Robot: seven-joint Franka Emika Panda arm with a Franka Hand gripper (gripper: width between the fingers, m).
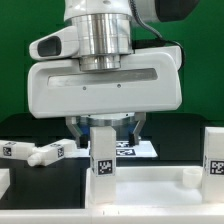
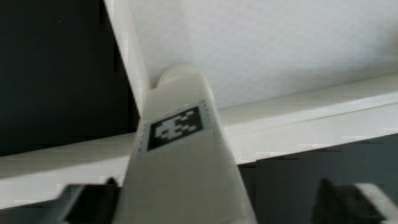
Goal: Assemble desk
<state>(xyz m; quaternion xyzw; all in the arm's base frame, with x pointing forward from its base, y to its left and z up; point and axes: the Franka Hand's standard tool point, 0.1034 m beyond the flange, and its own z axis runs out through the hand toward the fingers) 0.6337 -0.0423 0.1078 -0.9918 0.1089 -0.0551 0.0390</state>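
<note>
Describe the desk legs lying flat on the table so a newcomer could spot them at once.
Find the robot's big white gripper in the middle of the exterior view, above the desk tabletop. To the exterior view's left of it, on the black table, lie two loose legs. Both lie on their sides; the centre leg and the right-hand leg stand upright.

No readable words or numbers; only square tags, seemingly pattern-coded, on the desk legs.
</note>
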